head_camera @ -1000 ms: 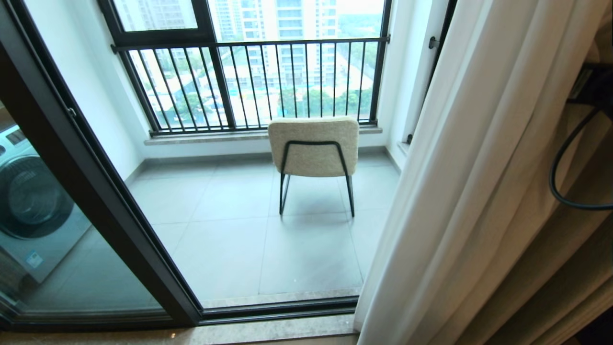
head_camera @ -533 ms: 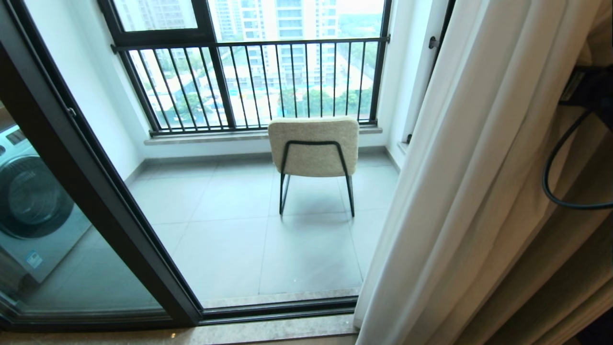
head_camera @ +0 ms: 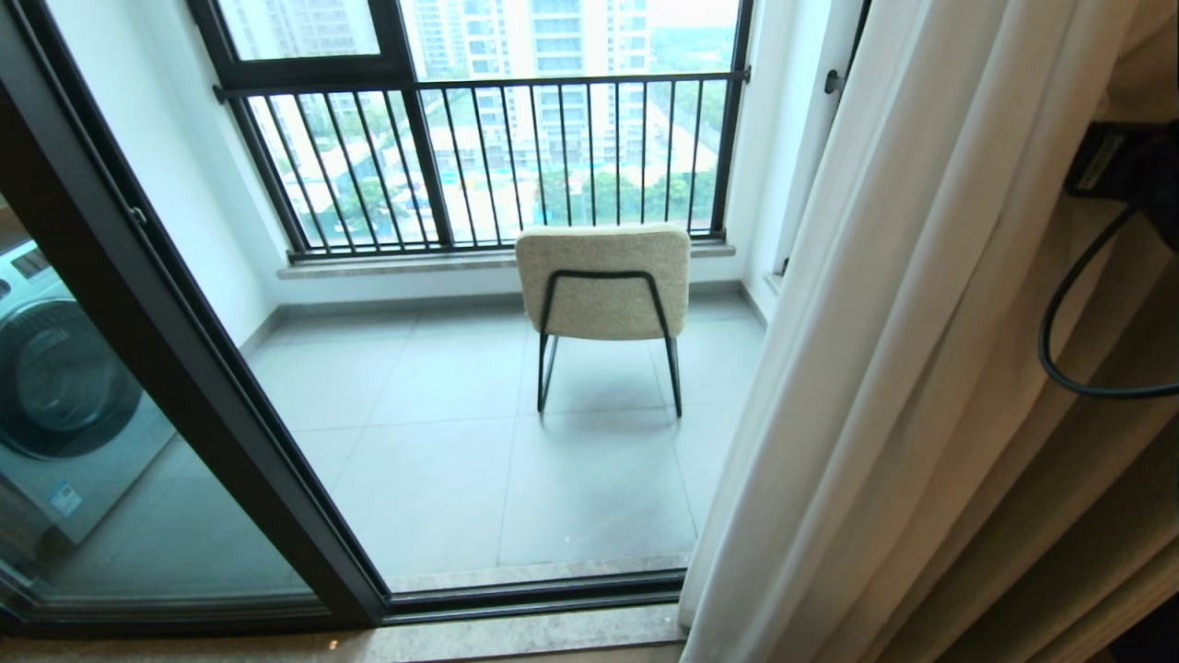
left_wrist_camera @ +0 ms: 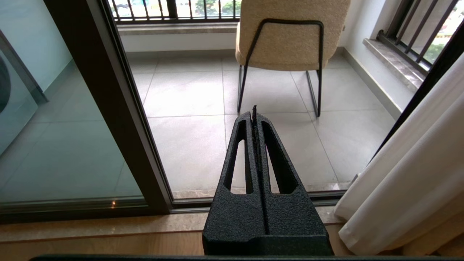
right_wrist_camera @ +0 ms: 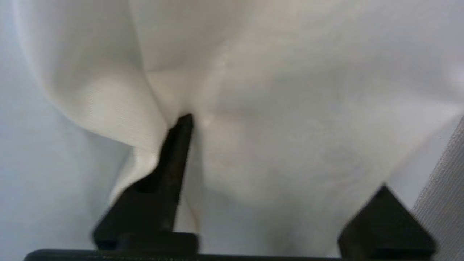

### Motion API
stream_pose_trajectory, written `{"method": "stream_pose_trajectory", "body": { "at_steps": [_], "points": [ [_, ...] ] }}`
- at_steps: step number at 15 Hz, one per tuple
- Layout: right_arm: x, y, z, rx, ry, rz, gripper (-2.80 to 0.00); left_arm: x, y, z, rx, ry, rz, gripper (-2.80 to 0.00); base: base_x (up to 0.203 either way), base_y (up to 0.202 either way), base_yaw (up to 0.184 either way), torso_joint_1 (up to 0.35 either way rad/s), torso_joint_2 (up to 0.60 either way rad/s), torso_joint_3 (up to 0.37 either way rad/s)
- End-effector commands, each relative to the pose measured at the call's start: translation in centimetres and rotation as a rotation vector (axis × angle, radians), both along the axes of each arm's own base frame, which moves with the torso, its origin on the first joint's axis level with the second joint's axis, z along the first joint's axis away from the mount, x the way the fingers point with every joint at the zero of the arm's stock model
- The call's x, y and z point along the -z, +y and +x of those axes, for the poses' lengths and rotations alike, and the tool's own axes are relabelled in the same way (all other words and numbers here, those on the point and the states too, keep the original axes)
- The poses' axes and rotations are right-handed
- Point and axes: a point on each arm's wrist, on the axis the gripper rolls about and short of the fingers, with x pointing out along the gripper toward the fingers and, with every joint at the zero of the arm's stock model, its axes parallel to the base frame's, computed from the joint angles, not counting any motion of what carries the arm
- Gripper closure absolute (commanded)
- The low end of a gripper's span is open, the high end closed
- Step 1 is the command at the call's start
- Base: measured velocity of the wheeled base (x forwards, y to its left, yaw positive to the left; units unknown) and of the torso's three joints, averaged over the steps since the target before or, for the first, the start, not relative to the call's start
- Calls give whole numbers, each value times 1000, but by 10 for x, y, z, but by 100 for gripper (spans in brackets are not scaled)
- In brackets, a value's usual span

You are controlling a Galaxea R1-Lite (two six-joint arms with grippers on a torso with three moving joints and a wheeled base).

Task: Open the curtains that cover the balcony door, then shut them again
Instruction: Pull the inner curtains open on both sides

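Right tool [right_wrist_camera: 279,159] now spread apart, fingers wide, one tip still pressed into sheer white curtain [right_wrist_camera: 290,90] after being clenched a moment ago: fabric let go, likely opening pull finished. Left tool [left_wrist_camera: 253,116] clenched on nothing, parked low. Soft vertical folds bunched at right [head_camera: 884,350]. Beyond, dark-framed sliding glass balcony door [head_camera: 175,368] uncovered; farther, boucle beige chair [head_camera: 603,281] on smooth grey tiles.

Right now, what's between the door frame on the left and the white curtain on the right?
In the head view, open doorway: between the balcony door frame and the curtains bunched right, you see bare balcony tiles and a beige chair farther back.
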Motion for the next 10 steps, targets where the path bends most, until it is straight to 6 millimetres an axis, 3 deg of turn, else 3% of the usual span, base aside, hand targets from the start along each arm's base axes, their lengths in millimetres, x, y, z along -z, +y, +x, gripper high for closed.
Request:
{"method": "stream_pose_trajectory", "body": {
  "at_steps": [1, 10],
  "points": [
    [-2, 0, -2, 2, -9, -2, -280, 0, 0, 0, 0, 0, -1, 0, 0, 0, 0, 0, 0, 0],
    [-10, 0, -30, 4, -19, -34, -280, 0, 0, 0, 0, 0, -1, 0, 0, 0, 0, 0, 0, 0]
  ]
}}
